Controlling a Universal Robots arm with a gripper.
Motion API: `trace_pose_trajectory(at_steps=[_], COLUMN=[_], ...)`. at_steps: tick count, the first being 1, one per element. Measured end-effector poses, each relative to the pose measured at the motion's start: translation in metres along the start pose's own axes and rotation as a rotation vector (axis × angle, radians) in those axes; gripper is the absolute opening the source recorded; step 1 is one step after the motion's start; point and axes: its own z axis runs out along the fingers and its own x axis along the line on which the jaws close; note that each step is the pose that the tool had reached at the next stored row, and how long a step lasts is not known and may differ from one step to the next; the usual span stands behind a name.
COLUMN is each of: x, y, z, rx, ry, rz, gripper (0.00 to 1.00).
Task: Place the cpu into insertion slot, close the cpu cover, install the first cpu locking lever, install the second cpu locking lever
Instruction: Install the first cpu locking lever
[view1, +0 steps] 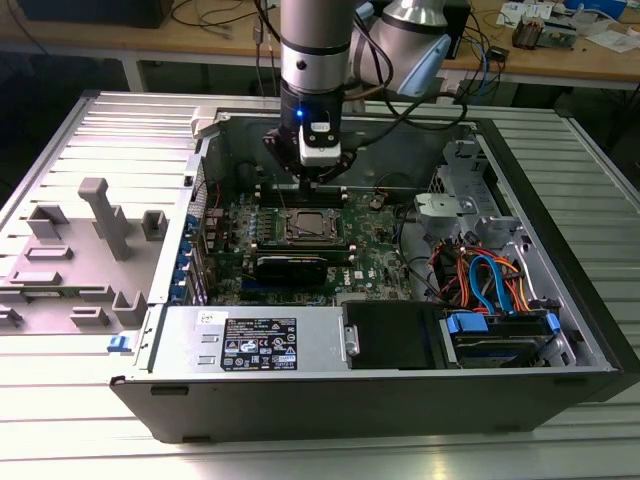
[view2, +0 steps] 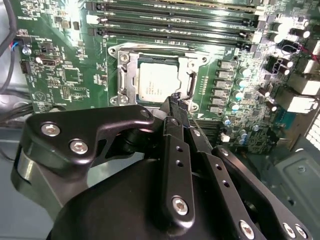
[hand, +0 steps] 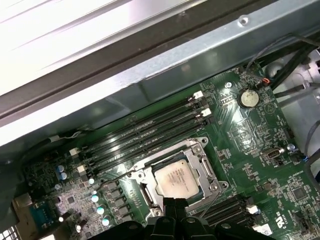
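Observation:
The cpu (view2: 157, 80) lies flat in the insertion slot (view2: 150, 50) on the green motherboard, its silver top showing. The cpu cover (view2: 128, 75) lies down around it, framing the chip. My gripper (view2: 175, 100) is shut with nothing visible between its fingers, its tip just beside one edge of the socket. In the first wrist view the cpu (hand: 176, 177) sits right past my gripper (hand: 172, 202), and a thin wire lever (hand: 120, 176) sticks out from a socket corner. The exterior view has my gripper (view1: 322, 178) hanging just above the socket (view1: 312, 228) inside the open case.
Long black memory slots (hand: 150, 132) run beside the socket, close to the case wall (hand: 150, 70). A black card (view1: 290, 265) and the power-supply box (view1: 255, 340) lie nearer the case front. Bundled cables (view1: 480, 280) sit at the exterior view's right, a grey fixture (view1: 90, 250) at its left.

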Motion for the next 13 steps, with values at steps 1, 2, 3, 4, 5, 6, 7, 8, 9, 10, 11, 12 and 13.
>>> trace_pose_trajectory(at_steps=[1,2,3,4,5,6,7,8,9,10,11,12,13], x=[0.0019,0.0030,0.0043,0.0057,0.0063,0.0065,0.0067,0.0069,0.0070,0.0071,0.0071,0.0072,0.0072], y=[-0.0008,-0.0014,-0.0019,-0.0026,-0.0030,-0.0031,-0.0032,-0.0033,-0.0034,-0.0034,-0.0034,-0.0035,-0.0035], z=[0.0000,0.0001,0.0001,0.0001,0.0001,0.0001,0.0000,0.0001,0.0001,0.0001,0.0001,0.0001,0.0001], rx=[-0.0003,-0.0004,-0.0004,-0.0003,-0.0003,-0.0002,-0.0002,-0.0003,-0.0003,-0.0003,-0.0003,-0.0002,-0.0002], ry=[0.0001,0.0001,0.0001,0.0002,0.0001,0.0000,0.0000,0.0000,-0.0001,-0.0003,-0.0004,-0.0005,-0.0007], rz=[0.000,0.000,-0.001,-0.001,-0.002,-0.005,-0.009,-0.020,-0.032,-0.048,-0.062,-0.089,-0.113], gripper=[0.11,0.11,0.11,0.11,0.11,0.11,0.11,0.11,0.11,0.11,0.11,0.11,0.11])
